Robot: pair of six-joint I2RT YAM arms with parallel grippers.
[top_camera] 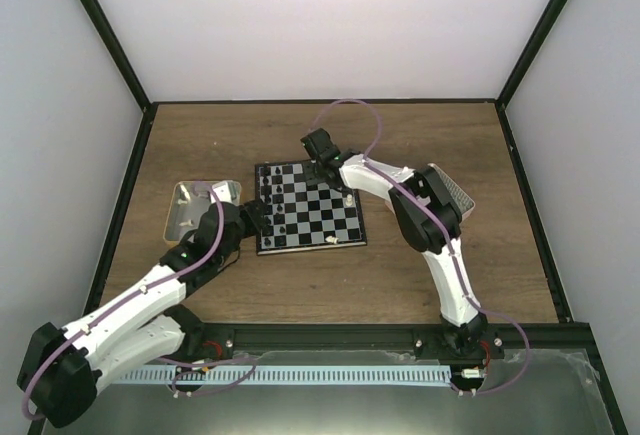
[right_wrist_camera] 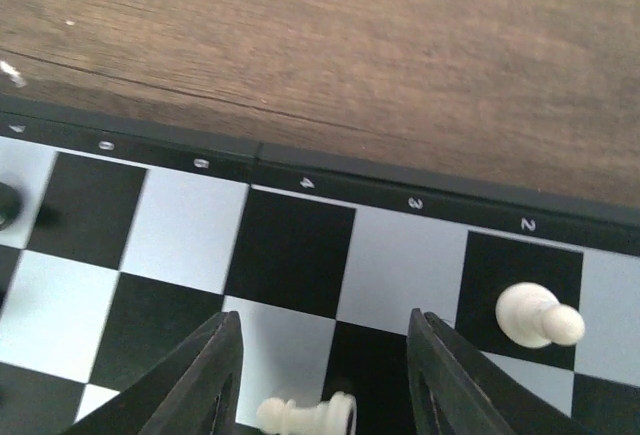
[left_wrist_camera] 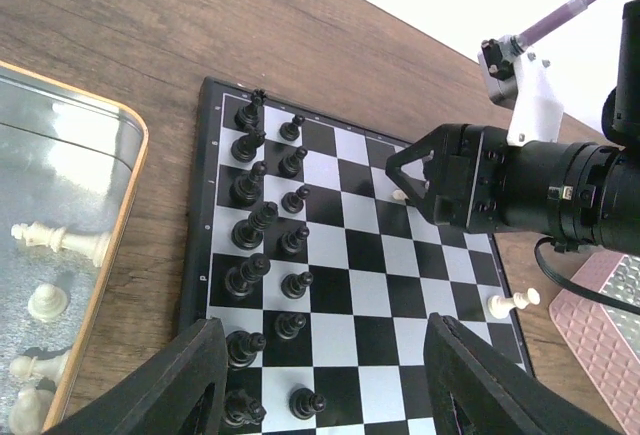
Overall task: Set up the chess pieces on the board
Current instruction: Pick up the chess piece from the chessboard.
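The chess pieces [left_wrist_camera: 262,217] are split between the board [left_wrist_camera: 345,290] and a tan tray [left_wrist_camera: 60,155]. The board lies flat around the middle of the wooden worktop [top_camera: 420,285]. The tan tray sits just beside the board, toward the worktop's left edge. A pink tray [left_wrist_camera: 600,325] lies off the board's right side, largely covered by the right arm in the overhead view.

The black pieces [left_wrist_camera: 292,240] stand upright in two lines along the board's left edge. Several white pieces [left_wrist_camera: 45,302] are in the tan tray, among them a tall white piece [left_wrist_camera: 60,242] lying on its side.

The right gripper [right_wrist_camera: 322,327] hovers low over the squares beside the board's far edge, its jaws standing apart. A white pawn [right_wrist_camera: 300,417] lies on its side on the board between the fingers and touches neither of them. Just to the right of it, a second white pawn [right_wrist_camera: 535,315] rests on the dark square next to the border mark 2. That one is upright. A third white piece [left_wrist_camera: 510,303] stands upright on the board, just inside its right border.

The left gripper [left_wrist_camera: 325,340] is at the board's left edge, above the near end of the black lines. Its jaws are spread wide, with nothing between them.
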